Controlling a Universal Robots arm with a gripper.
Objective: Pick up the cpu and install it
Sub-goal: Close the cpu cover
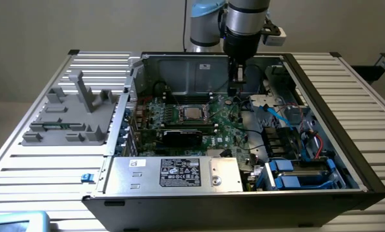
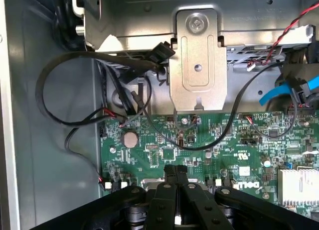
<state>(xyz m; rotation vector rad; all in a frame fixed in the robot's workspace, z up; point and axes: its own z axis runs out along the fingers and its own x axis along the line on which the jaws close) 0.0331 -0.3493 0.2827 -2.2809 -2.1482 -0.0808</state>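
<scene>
Over the motherboard (image 1: pixel 226 124), arm (image 1: pixel 244 21) vertical, gripper (image 2: pixel 175 170) pressed closed

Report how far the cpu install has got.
Looks done: the cpu lies silver side up in the socket on the motherboard. In hand: nothing; the gripper is shut and empty, hanging above the motherboard, toward the exterior view's right of the socket. Left: whether the cpu is fully seated and latched cannot be told.
</scene>
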